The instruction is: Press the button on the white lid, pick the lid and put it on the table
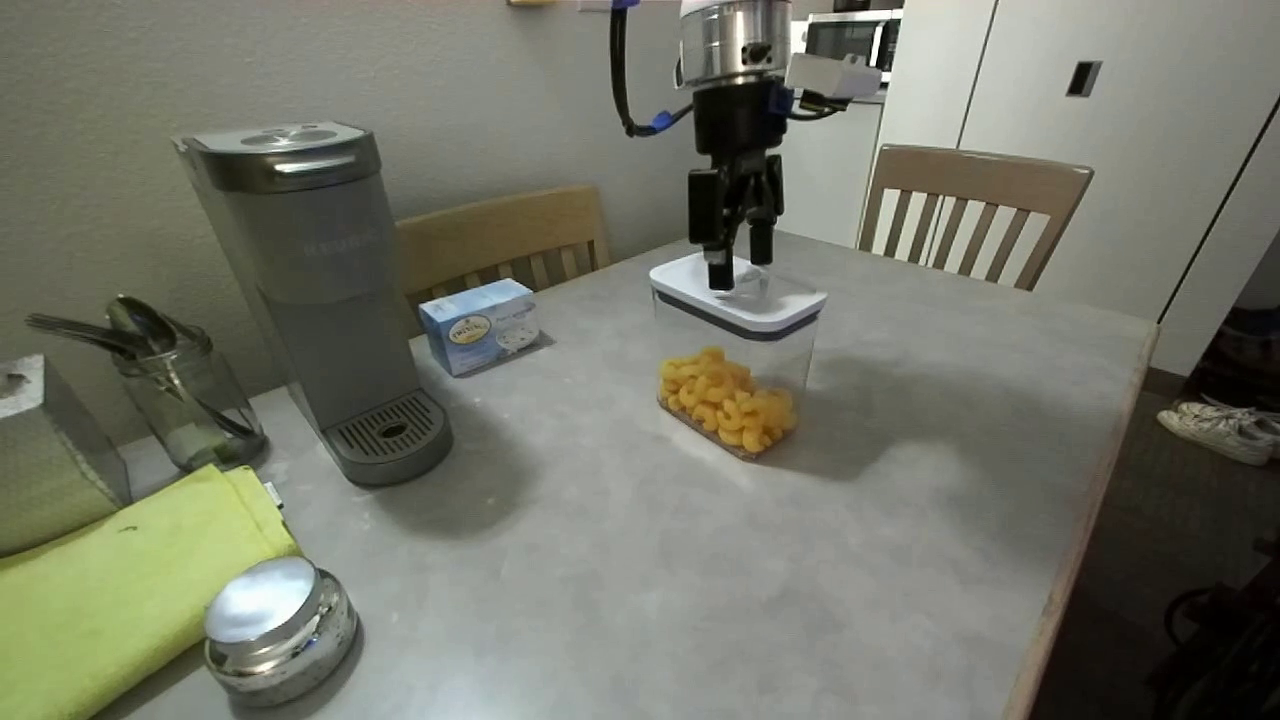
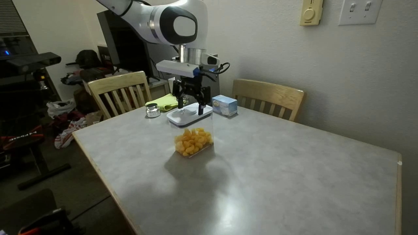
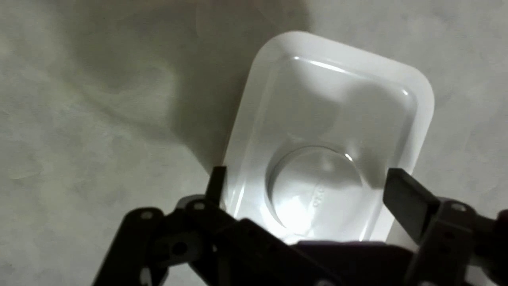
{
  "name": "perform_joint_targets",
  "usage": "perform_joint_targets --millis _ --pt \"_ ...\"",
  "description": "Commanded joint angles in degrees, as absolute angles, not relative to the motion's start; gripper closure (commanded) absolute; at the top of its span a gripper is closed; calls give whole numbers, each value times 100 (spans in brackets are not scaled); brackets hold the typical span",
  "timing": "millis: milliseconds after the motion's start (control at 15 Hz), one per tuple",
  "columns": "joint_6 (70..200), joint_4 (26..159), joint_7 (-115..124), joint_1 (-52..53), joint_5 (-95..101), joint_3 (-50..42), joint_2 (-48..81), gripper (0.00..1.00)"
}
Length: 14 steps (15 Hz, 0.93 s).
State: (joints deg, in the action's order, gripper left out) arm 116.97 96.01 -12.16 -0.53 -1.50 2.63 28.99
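- The white lid (image 3: 321,107) sits on the clear rectangular container (image 1: 790,355), which stands upright on the grey table (image 2: 294,169).
- The button (image 3: 317,190) is the round part at the middle of the lid; in the wrist view it carries small letters, too faint to read with certainty.
- The gripper (image 1: 741,262) hangs over the lid, pointing downward, and its jaws are spread wide.
- In the wrist view its two fingers (image 3: 408,202) appear on opposite sides of the button, each by a long edge of the lid. Whether the fingertips touch the lid, one cannot tell.
- The white robot arm (image 2: 169,24) reaches in from above, in an exterior view.
- A heap of yellow curved food pieces (image 1: 725,400) fills the lower part of the container.
- The Keurig coffee maker (image 1: 335,270) stands near the wall (image 2: 343,81); the light blue tea box (image 1: 480,325) is between it and the container.
- Beside the coffee maker there is a glass jar (image 1: 185,430) with metal cutlery (image 1: 140,325).
- The yellow-green cloth (image 1: 140,580) lies folded, and a round jar with silver lid (image 1: 262,598) is just beside it.
- One wooden chair (image 2: 274,88) stands along the wall, another (image 2: 117,81) at an end of the table.
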Motion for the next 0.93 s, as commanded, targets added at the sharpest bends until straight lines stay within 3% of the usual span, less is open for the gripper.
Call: perform_joint_targets --millis 0,533,667,867 --pt "11741 9519 -1270 -35 -32 268 2968 0" --pt "11598 9247 -1325 -55 35 266 3087 0" --pt "11584 9222 -1326 -56 29 268 3101 5" --pt "11572 9208 -1320 -48 40 267 3114 2"
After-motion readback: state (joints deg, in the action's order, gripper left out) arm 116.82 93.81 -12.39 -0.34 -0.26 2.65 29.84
